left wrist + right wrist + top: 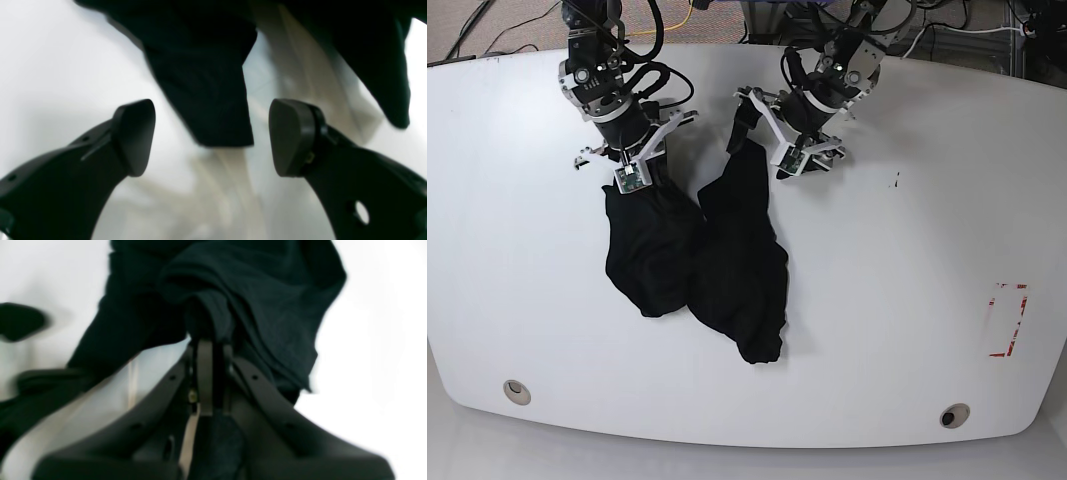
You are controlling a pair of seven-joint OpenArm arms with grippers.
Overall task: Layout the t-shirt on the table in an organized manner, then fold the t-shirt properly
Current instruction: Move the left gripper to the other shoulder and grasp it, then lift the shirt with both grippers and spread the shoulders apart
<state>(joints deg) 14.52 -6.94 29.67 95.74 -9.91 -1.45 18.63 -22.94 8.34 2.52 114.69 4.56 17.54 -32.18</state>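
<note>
The black t-shirt (717, 260) lies bunched in two lumps on the white table (907, 300). My right gripper (634, 190) sits at the shirt's upper left edge. In the right wrist view it (210, 340) is shut on a fold of the black cloth (267, 306), which drapes over the fingertips. My left gripper (777, 150) hovers at the shirt's upper right, open. In the left wrist view its (211, 136) fingers (133, 136) stand wide apart, with a flap of the t-shirt (206, 83) just beyond them and not gripped. The chest print is hidden.
A red tape rectangle (1007, 320) marks the table's right side. Two small metal-ringed holes (516, 391) (954, 415) sit near the front edge. Cables and equipment crowd the far edge behind both arms.
</note>
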